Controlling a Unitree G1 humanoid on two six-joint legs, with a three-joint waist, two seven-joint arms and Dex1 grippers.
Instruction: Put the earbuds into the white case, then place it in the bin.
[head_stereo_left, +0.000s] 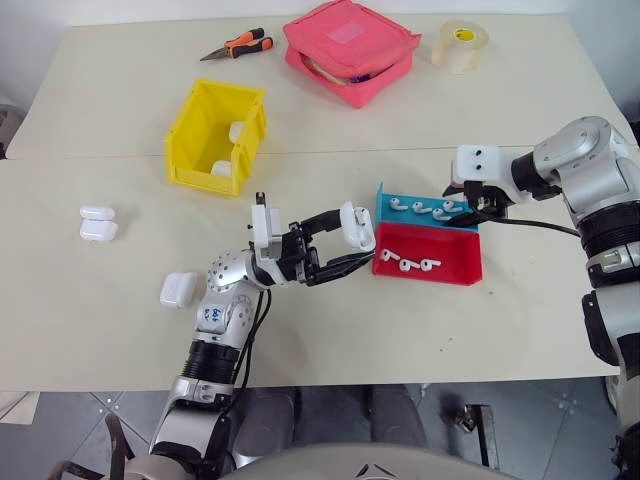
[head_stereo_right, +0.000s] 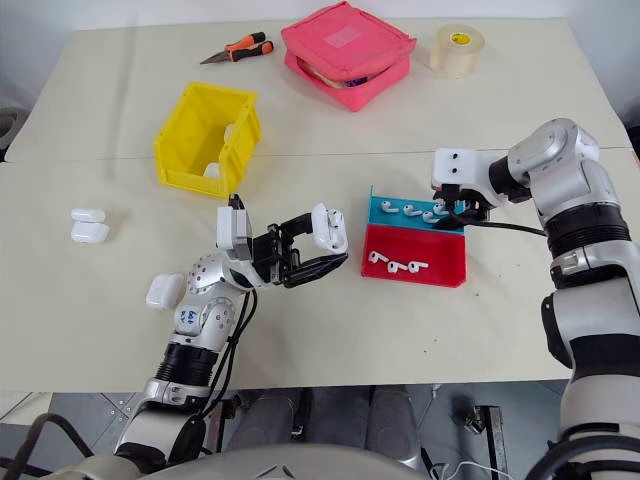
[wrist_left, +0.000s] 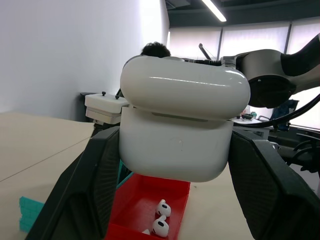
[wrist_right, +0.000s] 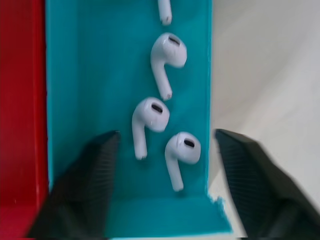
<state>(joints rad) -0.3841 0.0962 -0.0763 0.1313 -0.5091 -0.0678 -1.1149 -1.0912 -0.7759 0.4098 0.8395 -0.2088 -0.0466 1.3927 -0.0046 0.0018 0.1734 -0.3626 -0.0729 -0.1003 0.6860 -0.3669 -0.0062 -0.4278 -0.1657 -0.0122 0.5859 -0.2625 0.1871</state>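
My left gripper (head_stereo_left: 352, 238) is shut on the white case (head_stereo_left: 357, 226), held above the table just left of the trays. In the left wrist view the white case (wrist_left: 180, 135) sits between both fingers, lid uppermost and slightly ajar. Several earbuds (head_stereo_left: 420, 209) lie in the blue tray (head_stereo_left: 386, 199), and three more earbuds (head_stereo_left: 405, 262) lie in the red tray (head_stereo_left: 468, 265). My right gripper (head_stereo_left: 478, 208) hangs over the blue tray's right end, pointing down. It is open, and in its wrist view the fingers straddle two earbuds (wrist_right: 150, 117) without touching them. The yellow bin (head_stereo_left: 250, 135) stands at the back left.
Two white cases (head_stereo_left: 228, 150) lie inside the bin. More cases rest on the table at the left (head_stereo_left: 98, 223) and beside my left forearm (head_stereo_left: 178, 289). A pink pouch (head_stereo_left: 350, 48), a tape roll (head_stereo_left: 460, 45) and pliers (head_stereo_left: 240, 45) sit along the far edge.
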